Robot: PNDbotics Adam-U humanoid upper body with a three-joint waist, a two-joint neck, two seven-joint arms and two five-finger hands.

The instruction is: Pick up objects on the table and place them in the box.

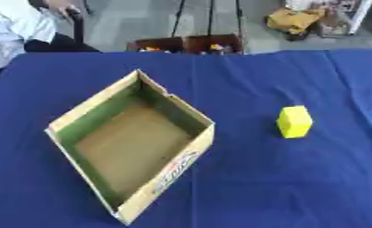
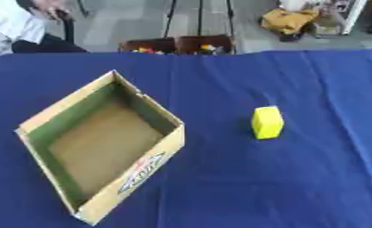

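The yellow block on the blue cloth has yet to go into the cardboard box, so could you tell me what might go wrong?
The small yellow block stands upright, so a hand might tip it. The open cardboard box sits askew, so a drop might hit its wall.

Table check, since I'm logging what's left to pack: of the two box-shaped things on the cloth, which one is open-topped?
The cardboard box on the left: open, bare inside. The yellow block to its right is closed and solid-looking.
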